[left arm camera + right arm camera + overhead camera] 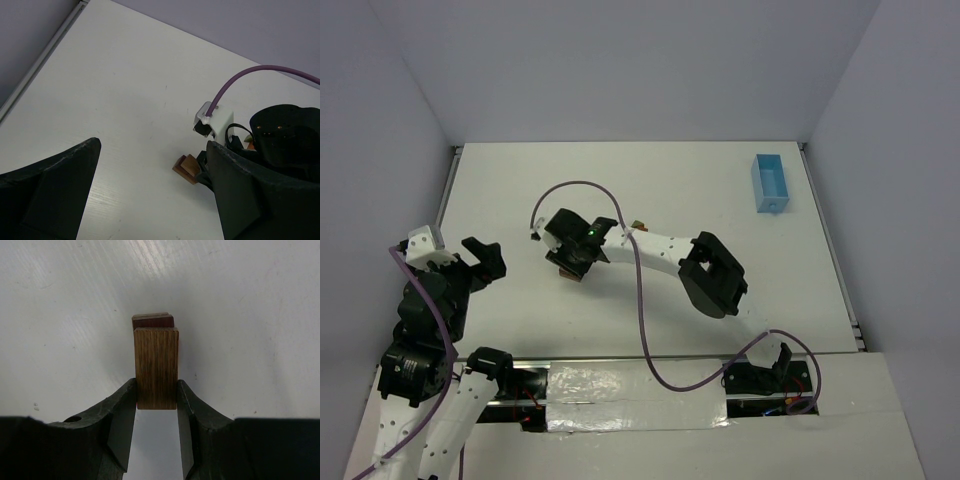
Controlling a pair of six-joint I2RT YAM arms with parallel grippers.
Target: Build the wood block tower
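The right tool (156, 387), clenched on a brown block (156, 365), holds it over a reddish block (153, 321) just 9 o'clock of the centre of the desk (670, 190), a level release likely next; the left tool (154, 150) hangs released at 8 o'clock, and the blue tray (761, 185) at 2 o'clock is unreadable inside.

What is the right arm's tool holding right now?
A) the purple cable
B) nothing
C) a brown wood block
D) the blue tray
C: the right wrist view shows the right tool pinching a brown block between its two fingers.
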